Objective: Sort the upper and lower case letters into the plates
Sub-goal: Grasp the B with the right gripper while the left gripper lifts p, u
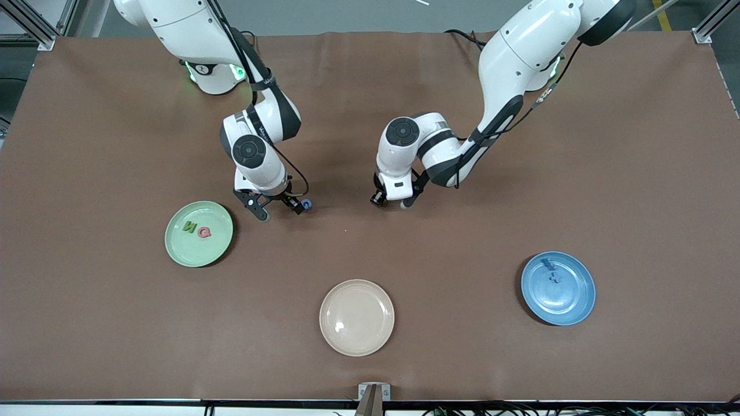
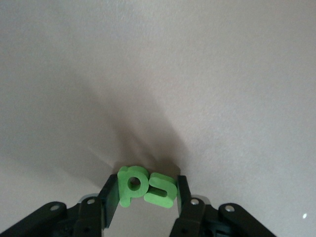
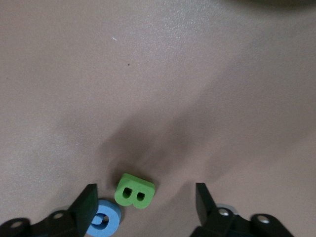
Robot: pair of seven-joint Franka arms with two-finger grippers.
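**Letter sort: table holdings, nearest the front camera first**

Cream-beige plate (image 1: pixel 356 317): nearest the front camera, mid-table, holding no letters.

Blue plate (image 1: pixel 558 288): at about 3 o'clock from the cream plate, toward the left arm's end. Holds two blue letters, a cross-shaped letter (image 1: pixel 555 278) and another (image 1: pixel 547 264) too small to read.

Mint green plate (image 1: pixel 199 233): at about 10 o'clock from the cream plate, toward the right arm's end. Holds a green N (image 1: pixel 189 226) and a pink Q (image 1: pixel 203 232), side by side.

Right gripper (image 3: pixel 146 207): low over the mat at about 2 o'clock from the mint plate. Fingers spread wide, gripping nothing. A green B (image 3: pixel 134 191) lies on the mat between them; a blue G (image 3: pixel 104 220) lies just beside the B, against one fingertip.

Left gripper (image 2: pixel 144 193): low over the mat at mid-table. Fingers closed in on two green letters, a p (image 2: pixel 131 184) and a second piece (image 2: pixel 161 191) pressed against it.
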